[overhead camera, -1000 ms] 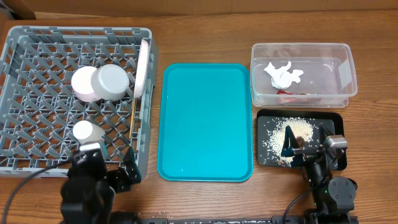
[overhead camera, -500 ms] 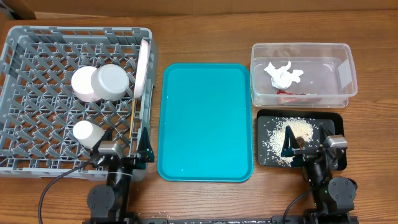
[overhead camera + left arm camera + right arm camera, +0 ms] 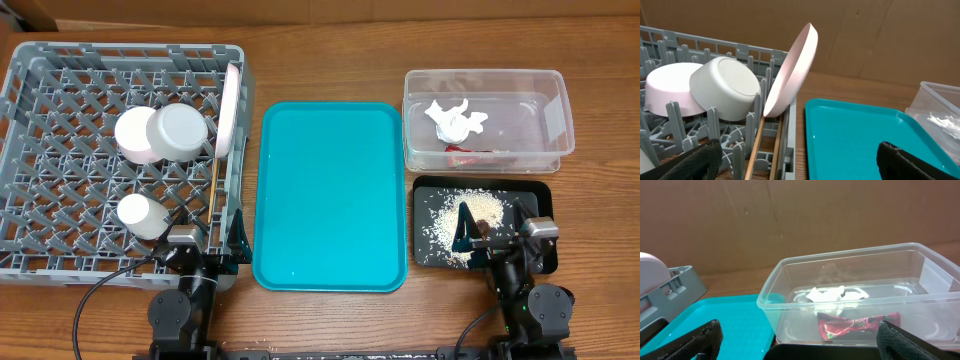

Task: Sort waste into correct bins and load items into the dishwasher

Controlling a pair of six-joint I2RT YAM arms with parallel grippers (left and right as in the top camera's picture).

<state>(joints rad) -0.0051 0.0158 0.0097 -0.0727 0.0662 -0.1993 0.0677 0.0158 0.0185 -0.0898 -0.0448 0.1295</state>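
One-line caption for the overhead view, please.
Plate, bowls and cup stand in the grey rack; tissue and red wrapper lie in the clear tub; rice litters the black tray.

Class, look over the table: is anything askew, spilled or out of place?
Little stands out. The white plate leans tilted at the dish rack's right side rather than upright. The rice grains lie scattered, but inside the black tray.
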